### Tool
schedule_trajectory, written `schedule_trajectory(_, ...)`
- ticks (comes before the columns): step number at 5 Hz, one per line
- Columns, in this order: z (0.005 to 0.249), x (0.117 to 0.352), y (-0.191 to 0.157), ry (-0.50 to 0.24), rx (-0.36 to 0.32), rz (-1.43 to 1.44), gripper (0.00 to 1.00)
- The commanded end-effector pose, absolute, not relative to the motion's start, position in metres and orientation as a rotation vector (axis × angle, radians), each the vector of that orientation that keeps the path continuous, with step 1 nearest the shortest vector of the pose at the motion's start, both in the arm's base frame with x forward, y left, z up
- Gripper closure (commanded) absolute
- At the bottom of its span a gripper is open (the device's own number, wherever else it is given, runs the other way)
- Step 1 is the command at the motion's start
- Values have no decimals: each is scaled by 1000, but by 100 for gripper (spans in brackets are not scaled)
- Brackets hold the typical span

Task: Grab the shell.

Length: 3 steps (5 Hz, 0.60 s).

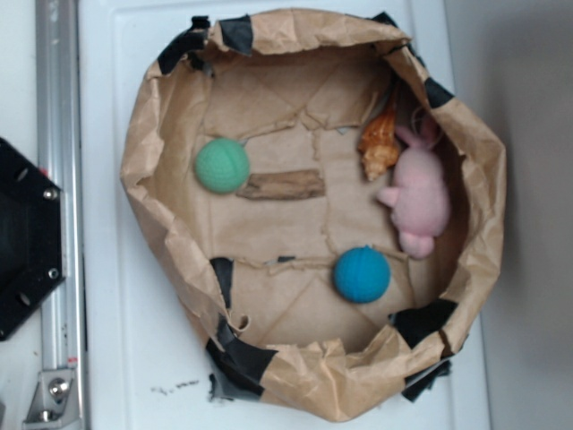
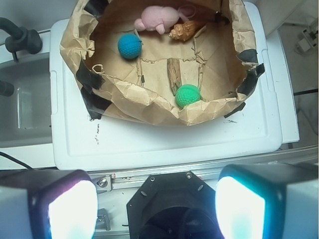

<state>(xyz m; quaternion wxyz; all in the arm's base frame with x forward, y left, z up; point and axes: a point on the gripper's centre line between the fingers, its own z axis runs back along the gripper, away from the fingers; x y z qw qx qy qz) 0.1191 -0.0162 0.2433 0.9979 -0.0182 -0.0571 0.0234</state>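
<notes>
Shell [image 1: 379, 148] touches pink bunny [image 1: 419, 199]; no writing readable; gripper [image 2: 155, 209] spread apart.

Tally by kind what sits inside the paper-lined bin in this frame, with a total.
Balls: 2, green ball and blue ball
Conch shell: 1
Pink plush bunny: 1
Wood piece: 1
Total: 5

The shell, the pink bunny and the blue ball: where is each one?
shell [image 1: 380, 148]: exterior view, on its knobbly wide body.
pink bunny [image 1: 421, 199]: exterior view, on its plush belly.
blue ball [image 1: 361, 274]: exterior view, at the ball's centre.
</notes>
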Motion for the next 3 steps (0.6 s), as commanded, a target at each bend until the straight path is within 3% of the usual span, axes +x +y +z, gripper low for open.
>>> schedule_trajectory(1,243,119,-16,-114,-36,47,0)
schedule_trajectory(3,200,188,-6,-249,9,362,0)
